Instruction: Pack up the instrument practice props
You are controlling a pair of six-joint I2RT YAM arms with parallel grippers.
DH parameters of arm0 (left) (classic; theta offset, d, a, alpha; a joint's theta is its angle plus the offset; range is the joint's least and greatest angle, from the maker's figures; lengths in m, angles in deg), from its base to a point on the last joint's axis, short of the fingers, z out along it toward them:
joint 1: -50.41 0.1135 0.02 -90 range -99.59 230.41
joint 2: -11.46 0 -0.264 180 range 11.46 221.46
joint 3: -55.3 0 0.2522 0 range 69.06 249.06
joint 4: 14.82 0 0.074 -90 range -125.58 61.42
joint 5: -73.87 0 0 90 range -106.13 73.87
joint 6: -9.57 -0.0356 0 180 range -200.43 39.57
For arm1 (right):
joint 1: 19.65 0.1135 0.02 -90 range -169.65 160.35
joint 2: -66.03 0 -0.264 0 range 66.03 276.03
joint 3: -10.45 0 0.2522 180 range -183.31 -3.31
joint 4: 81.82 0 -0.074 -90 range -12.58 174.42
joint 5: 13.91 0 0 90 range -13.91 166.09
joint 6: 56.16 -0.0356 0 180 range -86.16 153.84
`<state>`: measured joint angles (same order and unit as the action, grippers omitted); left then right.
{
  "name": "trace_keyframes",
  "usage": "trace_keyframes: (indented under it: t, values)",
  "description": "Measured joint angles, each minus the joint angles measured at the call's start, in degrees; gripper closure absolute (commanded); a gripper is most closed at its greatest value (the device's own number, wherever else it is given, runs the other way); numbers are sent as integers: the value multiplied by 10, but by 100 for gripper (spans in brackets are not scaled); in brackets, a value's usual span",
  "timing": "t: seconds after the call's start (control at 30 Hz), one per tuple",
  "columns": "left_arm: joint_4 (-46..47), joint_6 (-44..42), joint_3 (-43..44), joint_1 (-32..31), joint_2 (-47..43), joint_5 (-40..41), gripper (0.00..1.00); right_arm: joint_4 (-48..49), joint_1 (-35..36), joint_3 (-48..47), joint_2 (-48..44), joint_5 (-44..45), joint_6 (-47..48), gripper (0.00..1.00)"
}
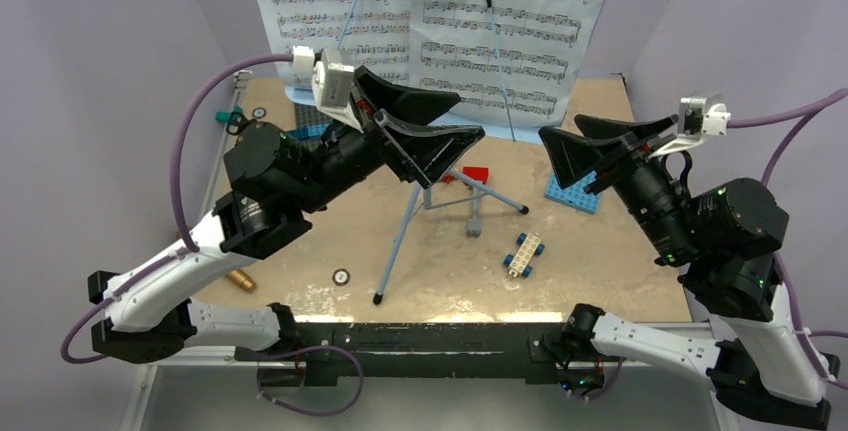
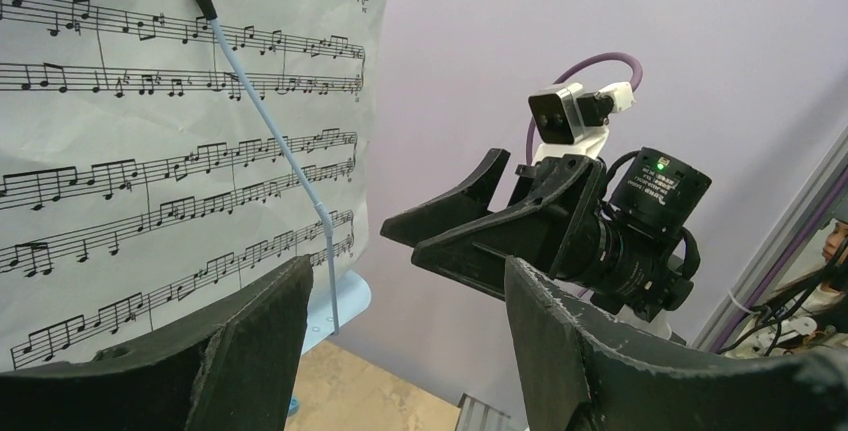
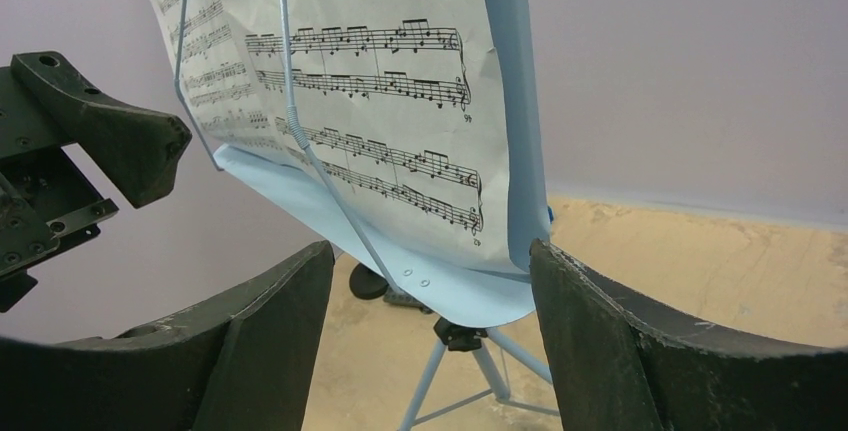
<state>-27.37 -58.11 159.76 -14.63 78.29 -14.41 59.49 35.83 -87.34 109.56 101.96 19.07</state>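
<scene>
Both of your end effectors are spread wide and carry nothing. The left end effector (image 1: 466, 117) and right end effector (image 1: 562, 129) face each other just in front of the music stand (image 1: 415, 213). The stand is upright on its thin tripod legs in the middle of the counter (image 1: 600, 271). The sheet music (image 1: 430, 21) sits on its shelf, pinned by two slim wire arms (image 1: 350, 13).

The main risk is tipping. Your left arm hangs directly over the tripod, so a low sweep could clip a leg and bring the whole stand down. If you pull the pages sideways before clearing the wires, the paper may tear or drag the stand along. The two end effectors are near each other, so reaching with both at once risks a collision.

What looks like the microphone (image 1: 240, 279) lies at the near left, half hidden under your left arm. It could easily roll off the edge unnoticed.
</scene>
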Motion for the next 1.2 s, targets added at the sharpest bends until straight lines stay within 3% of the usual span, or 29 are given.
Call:
trace_keyframes:
  t: [0.33,0.53,0.83,1.07,1.2]
  values:
    - [0,0,9,0,10,0,26,-5,0,-3,28,1,9,24]
    - [0,0,22,0,19,-4,26,-9,0,-7,40,0,13,29]
    - [0,0,30,0,33,-7,27,7,-2,-6,35,-18,22,54]
    - [0,0,35,0,44,-8,27,25,-9,-4,36,-19,24,52]
    - [1,0,37,0,47,-9,27,28,-16,-4,46,-21,28,62]
